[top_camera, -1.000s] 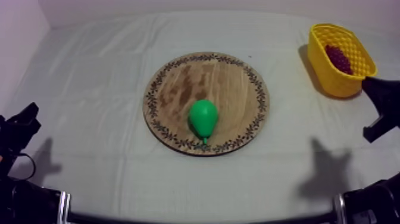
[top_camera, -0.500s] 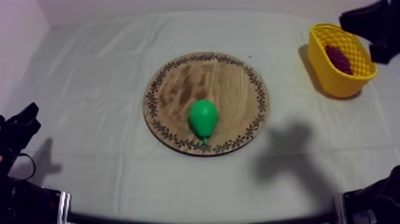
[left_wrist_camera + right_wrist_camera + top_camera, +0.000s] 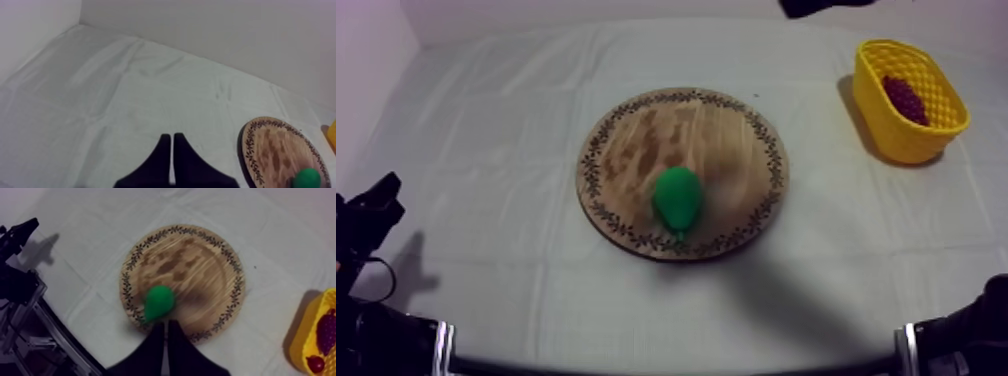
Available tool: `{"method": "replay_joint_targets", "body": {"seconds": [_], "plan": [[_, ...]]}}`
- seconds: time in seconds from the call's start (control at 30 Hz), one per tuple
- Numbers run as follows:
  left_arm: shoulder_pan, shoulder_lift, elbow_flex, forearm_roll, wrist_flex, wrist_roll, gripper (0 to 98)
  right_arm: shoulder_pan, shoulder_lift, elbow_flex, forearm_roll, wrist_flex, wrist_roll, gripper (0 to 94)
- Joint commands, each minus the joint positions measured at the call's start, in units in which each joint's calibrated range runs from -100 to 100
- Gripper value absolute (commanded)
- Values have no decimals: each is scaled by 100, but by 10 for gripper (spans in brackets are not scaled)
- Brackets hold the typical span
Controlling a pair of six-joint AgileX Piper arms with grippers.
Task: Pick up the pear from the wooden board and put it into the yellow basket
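The green pear [image 3: 678,197] lies on the near part of the round wooden board [image 3: 726,130] at mid-table. My right gripper [image 3: 165,324] hovers high over the board [image 3: 200,268], shut on nothing, its tips far above the pear [image 3: 159,302]. Part of my right arm [image 3: 826,5] shows at the far edge of the table. My left gripper [image 3: 384,192] rests low at the left, fingers together as a narrow wedge [image 3: 171,142], well apart from the board [image 3: 275,150] and pear [image 3: 307,177]. The yellow basket [image 3: 896,140] stands at the far right.
The basket [image 3: 300,338] holds a bunch of dark grapes [image 3: 906,98] and a small red fruit [image 3: 315,363]. The right arm's shadow falls across the board and the cloth in front of it. My left arm's frame [image 3: 20,283] stands at the table's left edge.
My right arm has swung up from beside the basket to the far edge, high over the table. Its shadow has slid left onto the board. The pear and left arm have stayed still.
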Motion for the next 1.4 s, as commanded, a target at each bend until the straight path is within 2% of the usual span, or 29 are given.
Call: {"method": "replay_joint_targets", "body": {"seconds": [0.0, 0.23, 0.8, 1.17, 1.23, 1.27, 1.37], "plan": [[1, 0, 0, -2, -1, 2, 1, -42, 678, -576, 41, 243, -260, 3], [1, 0, 0, -2, -1, 2, 1, -145, 1742, -1168, 183, 398, -740, 2], [1, 0, 0, -2, -1, 2, 1, -244, 3515, -1371, 240, 459, -1919, 2], [1, 0, 0, -2, -1, 2, 1, -156, 3858, -1095, 222, 467, -2212, 10], [1, 0, 0, -2, -1, 2, 1, -128, 3861, -1060, 191, 467, -2224, 61], [1, 0, 0, -2, -1, 2, 1, -113, 3859, -1050, 173, 467, -2222, 122], [1, 0, 0, -2, -1, 2, 1, -79, 3842, -1031, 111, 467, -2184, 406]]}}
